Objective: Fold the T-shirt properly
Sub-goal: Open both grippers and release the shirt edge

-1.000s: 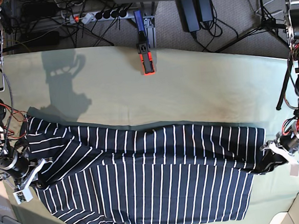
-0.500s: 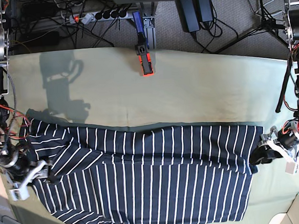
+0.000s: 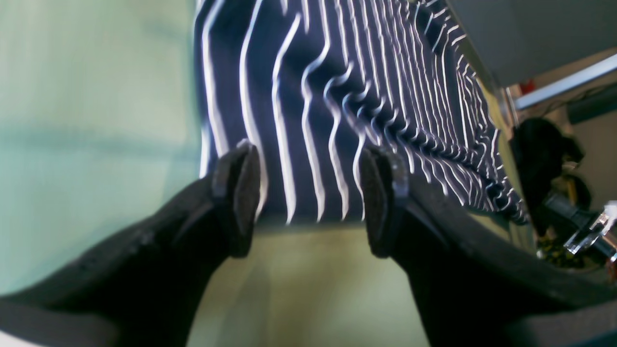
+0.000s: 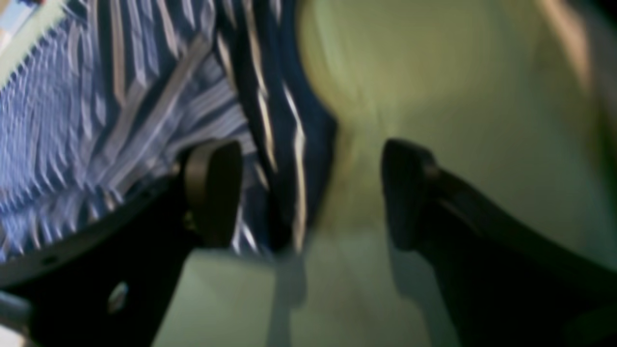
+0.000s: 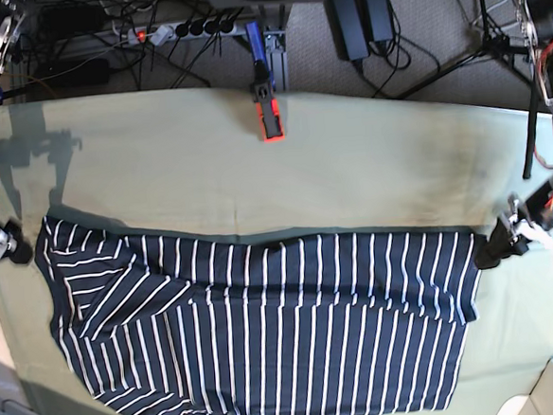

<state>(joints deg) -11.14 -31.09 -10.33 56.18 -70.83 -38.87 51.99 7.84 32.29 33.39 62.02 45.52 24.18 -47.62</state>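
The T-shirt (image 5: 266,332) lies spread flat across the near half of the pale green table cloth (image 5: 369,172), folded lengthwise with 1 sleeve toward the base view's left. The left gripper (image 3: 308,202) hangs just off the shirt's edge at the base view's right, jaws apart, holding nothing. The right gripper (image 4: 308,193) sits at the opposite edge, jaws also spread wide and empty. A red-and-black clamp (image 5: 269,113) stands at the table's far edge
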